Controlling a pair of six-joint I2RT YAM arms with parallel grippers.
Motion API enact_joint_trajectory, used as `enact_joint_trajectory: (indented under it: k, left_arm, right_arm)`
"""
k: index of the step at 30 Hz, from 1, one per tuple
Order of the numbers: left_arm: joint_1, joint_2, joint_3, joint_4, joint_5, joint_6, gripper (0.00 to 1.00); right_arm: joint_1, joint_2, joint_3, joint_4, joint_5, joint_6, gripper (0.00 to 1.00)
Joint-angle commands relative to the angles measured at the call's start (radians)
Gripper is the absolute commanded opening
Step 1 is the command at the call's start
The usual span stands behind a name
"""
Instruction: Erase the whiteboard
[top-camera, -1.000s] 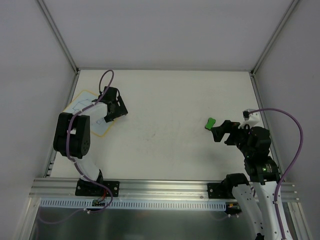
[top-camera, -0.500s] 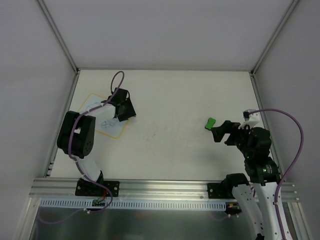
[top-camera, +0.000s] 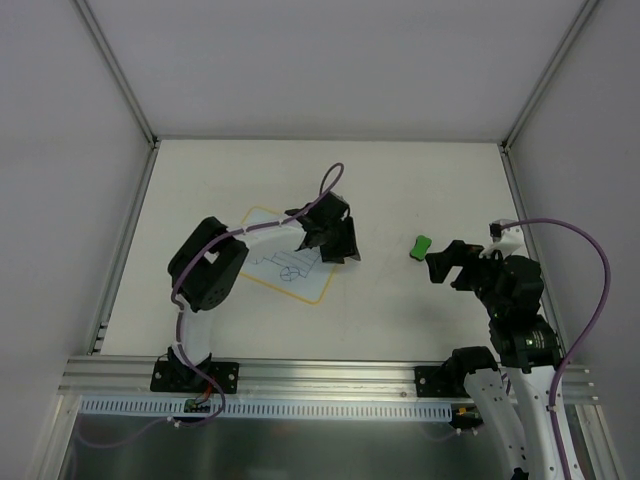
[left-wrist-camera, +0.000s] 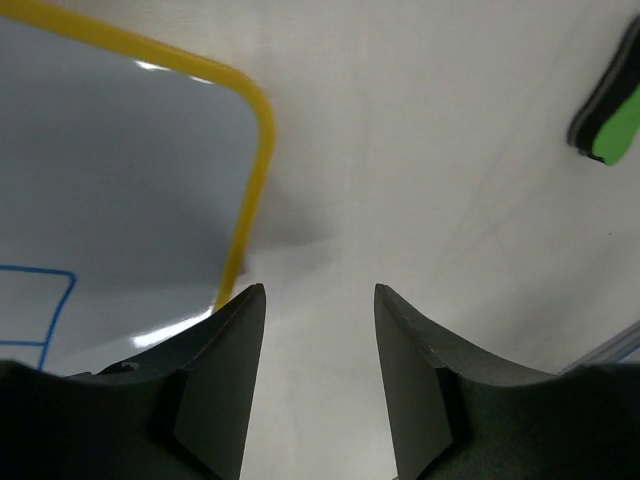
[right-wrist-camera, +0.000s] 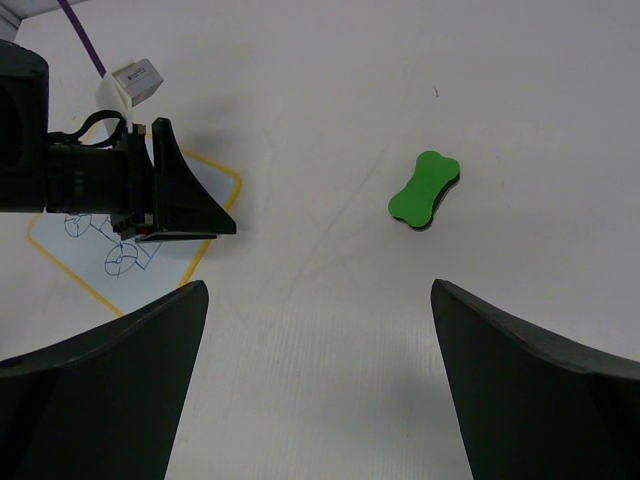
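The whiteboard (top-camera: 285, 265) lies flat on the table left of centre, with a yellow border and a blue truck drawing. It also shows in the left wrist view (left-wrist-camera: 120, 180) and the right wrist view (right-wrist-camera: 110, 240). My left gripper (top-camera: 340, 245) is at the board's right corner, jaws a little apart with bare table between them (left-wrist-camera: 320, 290); the left finger (left-wrist-camera: 225, 360) overlaps the board's edge. The green eraser (top-camera: 421, 246) lies on the table to the right, also in the wrist views (left-wrist-camera: 610, 120) (right-wrist-camera: 424, 188). My right gripper (top-camera: 448, 268) is open and empty well above the table, just to the right of the eraser (right-wrist-camera: 318, 285).
The metal frame posts and side walls bound the white table (top-camera: 400, 190) on left, right and back. The aluminium rail (top-camera: 320, 375) runs along the near edge by the arm bases.
My left gripper has swept from the table's left side toward the centre, and the whiteboard has slid and turned with it. The right arm and eraser have not moved.
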Motion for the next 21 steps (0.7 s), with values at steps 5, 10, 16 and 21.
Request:
enact_joint_trajectory:
  k: [5,10,16,21]
  left_arm:
    - [-0.078,0.070,0.232,-0.019,0.038,-0.069,0.54]
    - [-0.074,-0.022,0.263,-0.020,-0.026,0.058,0.67]
    - [0.024,-0.226,0.168,-0.029,-0.186,0.255,0.96]
    - [0.181,-0.384,0.065,-0.069,-0.181,0.377,0.99]
  right_arm:
    - [0.007,0.024,0.018,-0.001,0.099,0.023,0.99]
    - [0.007,0.134,0.033,-0.010,0.126,0.055,0.99]
    - [0.009,0.405,0.128,-0.021,0.269,0.123,0.99]
    - [0.016,0.651,0.232,-0.010,0.379,0.178,0.93]
